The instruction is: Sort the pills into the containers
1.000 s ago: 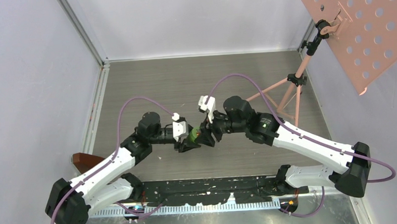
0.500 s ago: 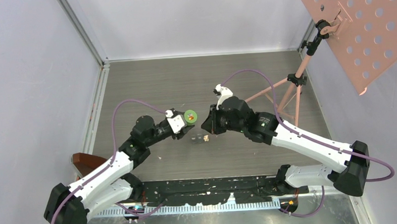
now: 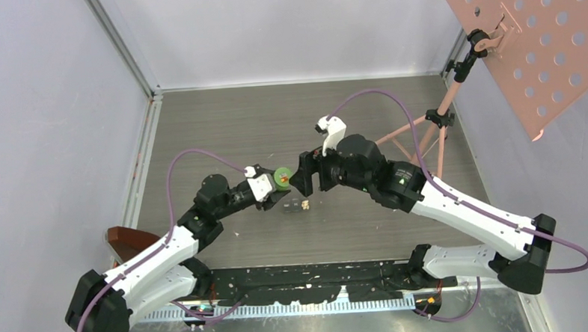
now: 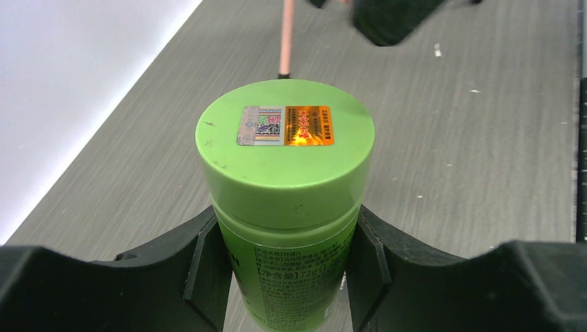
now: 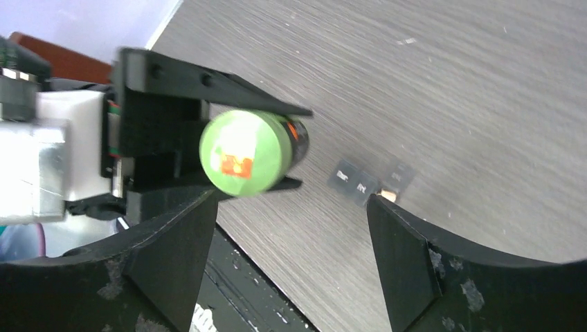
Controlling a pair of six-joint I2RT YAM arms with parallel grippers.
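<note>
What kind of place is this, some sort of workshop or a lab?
Most likely a robotics test cell, not a workshop: two arms are bolted at the edge of a grey table enclosed by plain white walls, with a pink perforated panel on a tripod standing in the corner.

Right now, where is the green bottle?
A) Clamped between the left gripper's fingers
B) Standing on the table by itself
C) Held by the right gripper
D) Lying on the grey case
A: the green bottle sits between the left gripper fingers, off the table, while the right gripper is open and apart from it.
</note>
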